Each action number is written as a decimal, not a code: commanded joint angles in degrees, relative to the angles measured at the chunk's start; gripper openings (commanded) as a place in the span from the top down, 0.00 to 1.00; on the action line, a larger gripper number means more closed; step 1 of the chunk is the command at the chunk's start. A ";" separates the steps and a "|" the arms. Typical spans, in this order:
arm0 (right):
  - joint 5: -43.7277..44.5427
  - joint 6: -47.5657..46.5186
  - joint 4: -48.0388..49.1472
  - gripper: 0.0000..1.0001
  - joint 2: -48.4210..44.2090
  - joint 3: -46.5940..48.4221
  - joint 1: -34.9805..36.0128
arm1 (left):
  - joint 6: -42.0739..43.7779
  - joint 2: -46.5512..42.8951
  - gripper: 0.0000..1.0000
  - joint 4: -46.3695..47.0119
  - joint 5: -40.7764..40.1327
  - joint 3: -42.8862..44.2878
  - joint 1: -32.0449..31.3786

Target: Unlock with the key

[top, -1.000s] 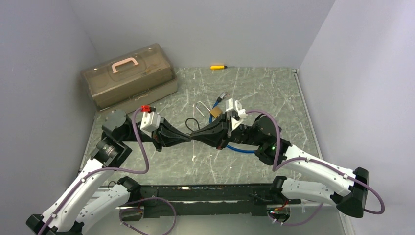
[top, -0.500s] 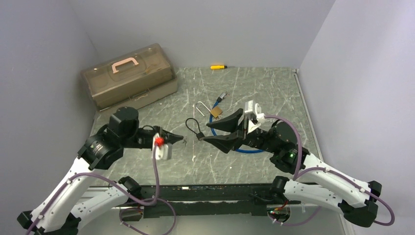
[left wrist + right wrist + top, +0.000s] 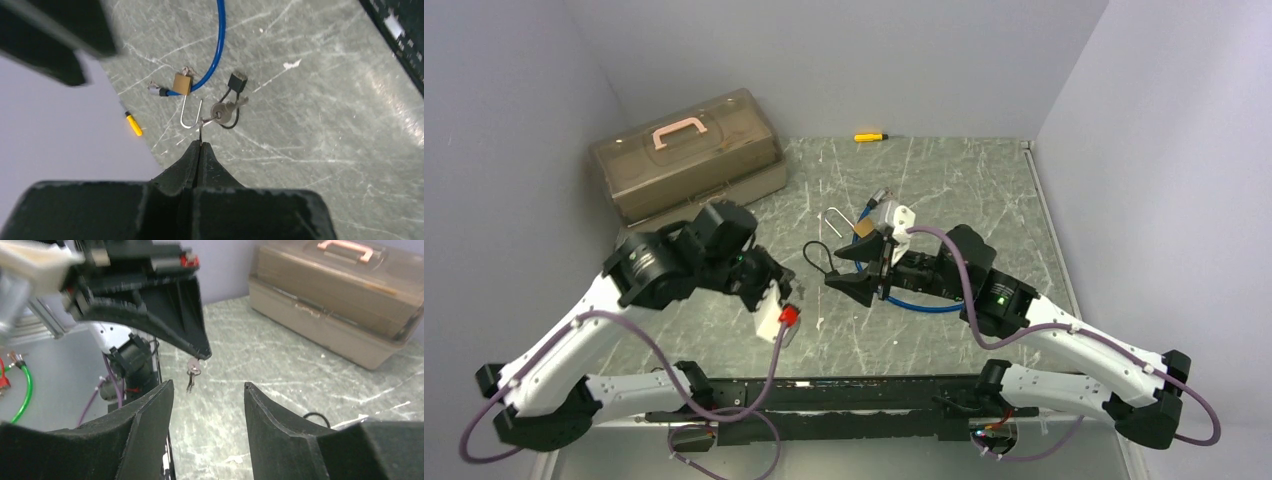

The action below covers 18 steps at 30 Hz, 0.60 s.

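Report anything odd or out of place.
A second key hangs loose by its ring from the key in the shut left gripper, not pinched itself, so it can swing. On the padlock, one shackle leg seems free.

Both arms reach inward.
The left gripper point(image 3: 200, 148) points slantwise down and toward the back, jaws pinched tight on the key point(image 3: 223, 111); the right gripper point(image 3: 845, 268) points toward 9 o'clock, jaws parted, holding nothing.
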 commanded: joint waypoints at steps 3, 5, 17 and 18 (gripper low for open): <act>1.22 -2.94 4.22 0.44 1.05 -2.77 1.65 | -16.19 11.14 1.00 -14.46 8.54 14.75 -0.28; 2.00 -4.54 4.96 0.44 1.04 -2.83 2.17 | -19.16 14.05 1.00 -18.17 10.08 18.03 -0.25; -3.93 -3.85 12.74 0.45 1.84 -7.14 2.17 | -34.80 21.03 1.00 -21.45 10.46 23.72 -0.75; -4.45 -3.67 13.80 0.45 1.76 -7.69 2.24 | -35.13 21.11 1.00 -21.45 10.54 23.48 -0.83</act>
